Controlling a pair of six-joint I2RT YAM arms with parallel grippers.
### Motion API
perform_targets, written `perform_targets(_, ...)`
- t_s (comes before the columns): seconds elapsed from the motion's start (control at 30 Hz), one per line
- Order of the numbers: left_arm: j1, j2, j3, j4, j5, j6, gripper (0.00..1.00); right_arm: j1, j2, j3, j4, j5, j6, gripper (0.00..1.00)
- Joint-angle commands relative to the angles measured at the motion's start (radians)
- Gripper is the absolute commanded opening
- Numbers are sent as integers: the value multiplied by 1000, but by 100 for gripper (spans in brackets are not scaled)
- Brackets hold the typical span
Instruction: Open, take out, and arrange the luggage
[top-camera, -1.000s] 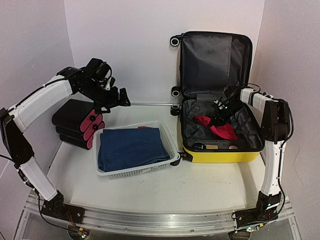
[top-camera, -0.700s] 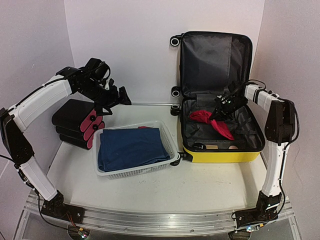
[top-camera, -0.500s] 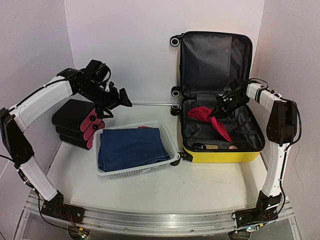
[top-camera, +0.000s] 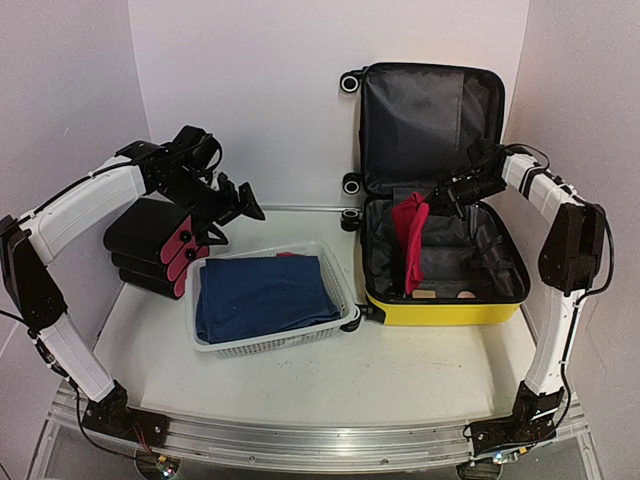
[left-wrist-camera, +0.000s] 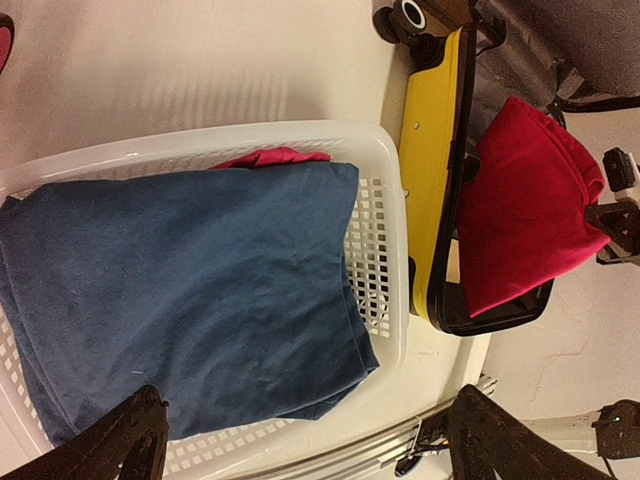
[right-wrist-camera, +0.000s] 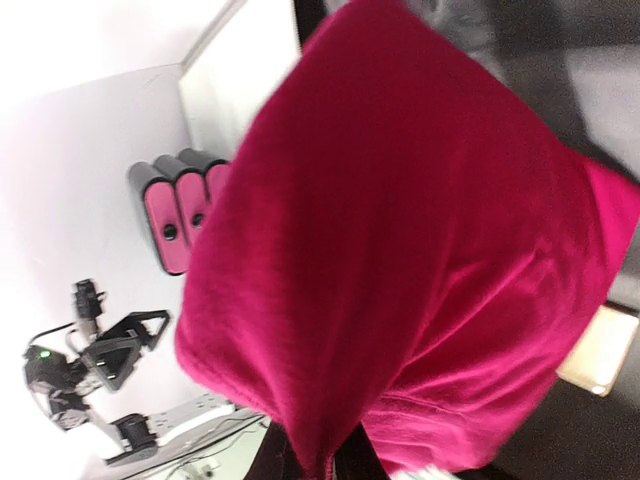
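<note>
Right gripper (top-camera: 438, 196) is clamped on the top edge of a red cloth (top-camera: 411, 240) and holds it up over the open base of the luggage (top-camera: 440, 309). A second ago this gripper sat low in the base with the cloth bunched in a heap on the grey lining. Now it is higher and nearer the upright lid, and the cloth hangs from it in a long fold whose lower end reaches down toward the front of the base. The yellow luggage has not moved: it lies on the right of the table (top-camera: 400, 370), with its lid standing against the back wall. Left gripper (top-camera: 232, 205) hovers above the far left corner of the white basket (top-camera: 343, 290), fingers spread wide and holding nothing, much where it was before. A blue cloth (top-camera: 260, 292) still fills the basket.
</note>
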Motion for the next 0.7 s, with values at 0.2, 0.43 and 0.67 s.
perform_targets(0.2, -2, -9, 38, 16, 78, 6, 98, 63, -145, 3, 85, -118, 18, 0)
perform_targets(0.43, 33, 69, 96, 15, 224, -133, 97, 138, -143, 24, 100, -97, -23, 0)
perform_targets(0.67, 37, 134, 32, 141, 403, -488, 94, 230, -137, 41, 121, -67, -27, 0)
